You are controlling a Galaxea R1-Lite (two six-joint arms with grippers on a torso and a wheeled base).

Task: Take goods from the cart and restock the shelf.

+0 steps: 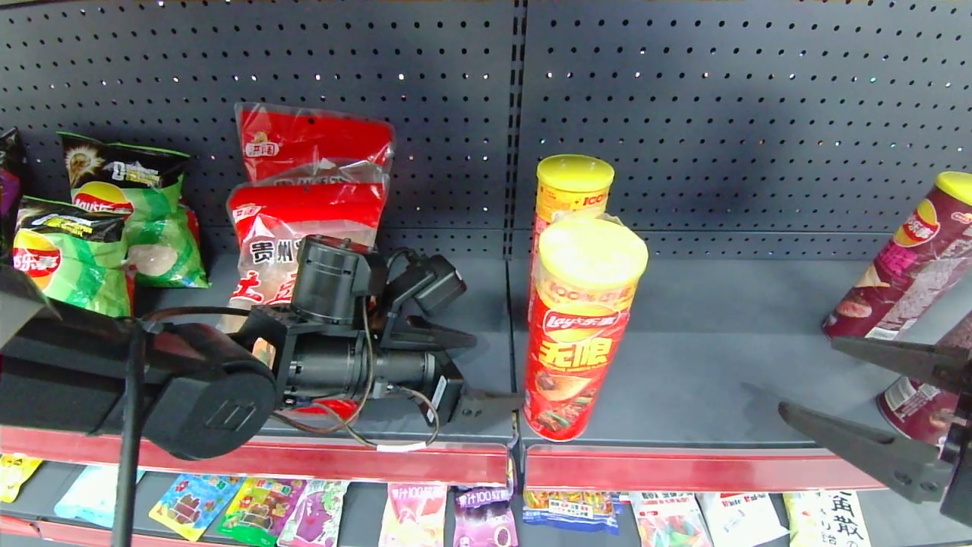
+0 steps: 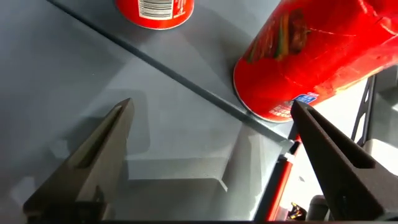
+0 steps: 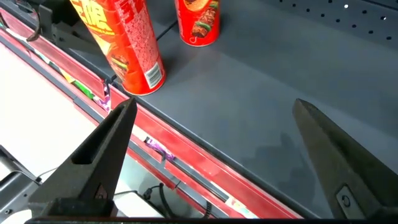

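A red chip can with a yellow lid stands upright near the shelf's front edge, with a second red can right behind it. My left gripper is open and empty just left of the front can's base, one fingertip close to it. In the left wrist view the front can lies beyond the gripper, not between its fingers. At the right end of the shelf my right gripper is open and empty. The right wrist view has both red cans far off past the gripper.
A purple can leans at the far right, another purple can partly behind my right fingers. Red snack bags and green chip bags fill the shelf's left. A red rail edges the front. Packets lie on the shelf below.
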